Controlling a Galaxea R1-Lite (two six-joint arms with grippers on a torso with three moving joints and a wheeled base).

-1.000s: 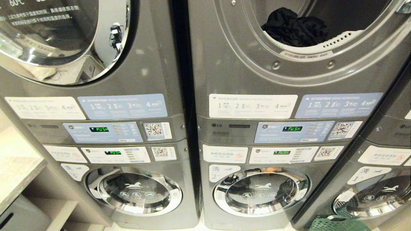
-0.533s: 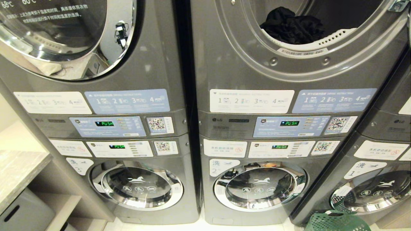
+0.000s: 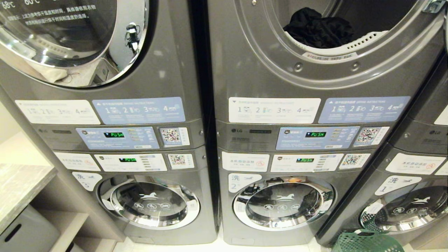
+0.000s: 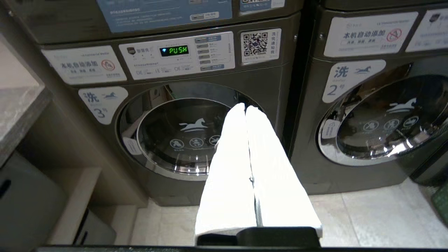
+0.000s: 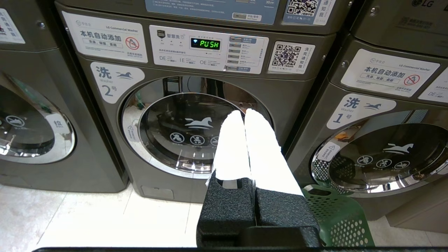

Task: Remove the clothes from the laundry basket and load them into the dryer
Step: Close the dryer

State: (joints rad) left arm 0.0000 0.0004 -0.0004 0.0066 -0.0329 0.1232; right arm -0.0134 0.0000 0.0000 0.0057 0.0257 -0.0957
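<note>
already black clothes (image 3: 320,31) lie in the dryer (image 3: 308,75), far above both closed, empty jaws.

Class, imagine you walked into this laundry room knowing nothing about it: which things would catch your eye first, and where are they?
First the open dryer at upper right, a black garment heaped in its mouth. Next the glowing green PUSH displays on the panels between dryers and washers. Last, the green laundry basket on the floor at lower right.

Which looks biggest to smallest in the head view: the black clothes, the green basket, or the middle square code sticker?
1. black clothes
2. green basket, partly cut off, so close to the clothes
3. code sticker
</note>
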